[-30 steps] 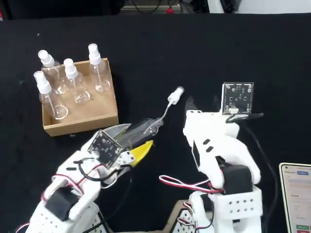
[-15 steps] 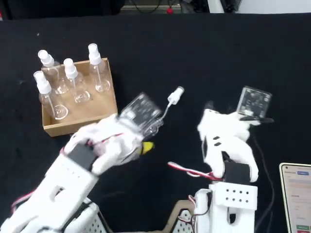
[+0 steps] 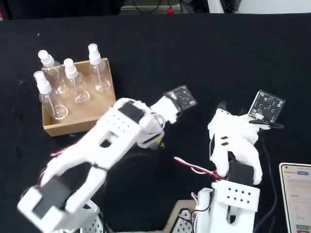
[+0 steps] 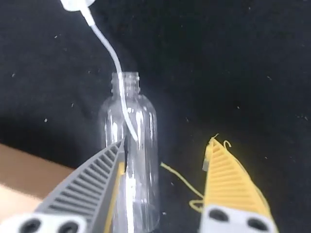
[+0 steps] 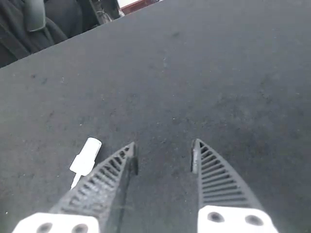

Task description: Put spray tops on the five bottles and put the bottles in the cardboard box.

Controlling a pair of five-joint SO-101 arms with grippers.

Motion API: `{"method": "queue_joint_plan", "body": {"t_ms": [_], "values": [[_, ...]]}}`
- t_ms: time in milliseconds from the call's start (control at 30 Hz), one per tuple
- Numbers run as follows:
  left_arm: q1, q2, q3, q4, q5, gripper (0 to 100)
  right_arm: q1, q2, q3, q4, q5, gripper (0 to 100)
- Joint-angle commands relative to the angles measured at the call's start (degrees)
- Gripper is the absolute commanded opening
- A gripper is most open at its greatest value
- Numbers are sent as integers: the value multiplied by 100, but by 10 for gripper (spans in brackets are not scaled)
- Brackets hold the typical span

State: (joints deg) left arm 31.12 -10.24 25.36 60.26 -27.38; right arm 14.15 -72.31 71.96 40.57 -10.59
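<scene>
Swung forward and outstretched, left gripper [image 4: 167,144] gapes astride, perhaps touching, the bottle [image 4: 141,126]; right gripper [image 5: 164,145] hovers open.

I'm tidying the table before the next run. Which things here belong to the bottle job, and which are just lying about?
Job: box, four capped bottles in it, open bottle, spray top with its tube in that bottle.
Lying about: screen at the table's edge.
</scene>
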Motion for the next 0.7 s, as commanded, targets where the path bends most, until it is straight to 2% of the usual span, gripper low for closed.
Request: {"method": "queue_joint_plan", "body": {"t_ms": [0, 333, 667], "values": [[-92, 738, -901, 26, -44, 249, 79, -66, -31, -158, -53, 170], [-523, 1301, -1156, -18, -378, 249, 88, -66, -31, -158, -53, 170], [-549, 1301, -1156, 18, -668, 249, 79, -66, -31, -149, -53, 170]]}}
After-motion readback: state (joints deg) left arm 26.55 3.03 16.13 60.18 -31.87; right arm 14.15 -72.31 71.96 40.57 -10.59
